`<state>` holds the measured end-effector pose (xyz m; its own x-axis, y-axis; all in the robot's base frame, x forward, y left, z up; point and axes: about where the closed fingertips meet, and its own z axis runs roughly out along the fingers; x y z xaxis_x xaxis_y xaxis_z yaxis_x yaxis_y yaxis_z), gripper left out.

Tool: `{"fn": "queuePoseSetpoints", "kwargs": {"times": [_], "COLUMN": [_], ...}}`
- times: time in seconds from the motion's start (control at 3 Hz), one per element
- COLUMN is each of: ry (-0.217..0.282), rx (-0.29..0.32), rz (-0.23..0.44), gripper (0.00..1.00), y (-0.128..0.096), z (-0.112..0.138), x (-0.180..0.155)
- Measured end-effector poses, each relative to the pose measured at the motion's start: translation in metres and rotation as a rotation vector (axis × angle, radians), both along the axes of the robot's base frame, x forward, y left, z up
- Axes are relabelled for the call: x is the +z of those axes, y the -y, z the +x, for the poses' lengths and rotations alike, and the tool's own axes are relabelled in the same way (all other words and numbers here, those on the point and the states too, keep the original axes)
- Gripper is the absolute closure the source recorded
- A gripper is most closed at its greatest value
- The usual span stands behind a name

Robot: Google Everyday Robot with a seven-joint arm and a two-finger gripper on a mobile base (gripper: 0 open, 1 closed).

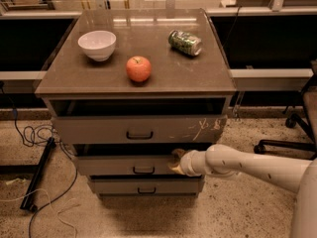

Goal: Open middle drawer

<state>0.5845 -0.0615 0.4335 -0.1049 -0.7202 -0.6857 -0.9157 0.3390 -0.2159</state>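
The middle drawer (pixel 124 165) is the plain grey-brown front, second of three in the cabinet, with a small dark bar handle (pixel 143 170) at its centre. A dark gap shows above its top edge. My gripper (pixel 176 161) comes in from the right on a white arm (pixel 247 165). Its tip sits at the right part of the drawer's front, at the upper edge, to the right of the handle. The tip hides that bit of the drawer.
The top drawer (pixel 99 129) with white scratch marks juts out above, and the bottom drawer (pixel 119 186) is below. On the cabinet top (pixel 163 78) stand a white bowl (pixel 97 44), a red apple (pixel 138 69) and a lying green can (pixel 184 42). Cables (pixel 34 133) lie left; a chair base (pixel 282 143) is right.
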Motion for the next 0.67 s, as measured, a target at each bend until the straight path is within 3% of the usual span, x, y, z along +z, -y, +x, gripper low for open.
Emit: {"fn": "queuePoseSetpoints", "kwargs": {"times": [0.33, 0.67], "ry": [0.0, 0.0], "rx": [0.0, 0.0], "rz": [0.0, 0.0], "gripper": [0.96, 1.0], "y": [-0.0001, -0.0001], "z": [0.001, 0.001], "x": [0.0046, 0.0083]}}
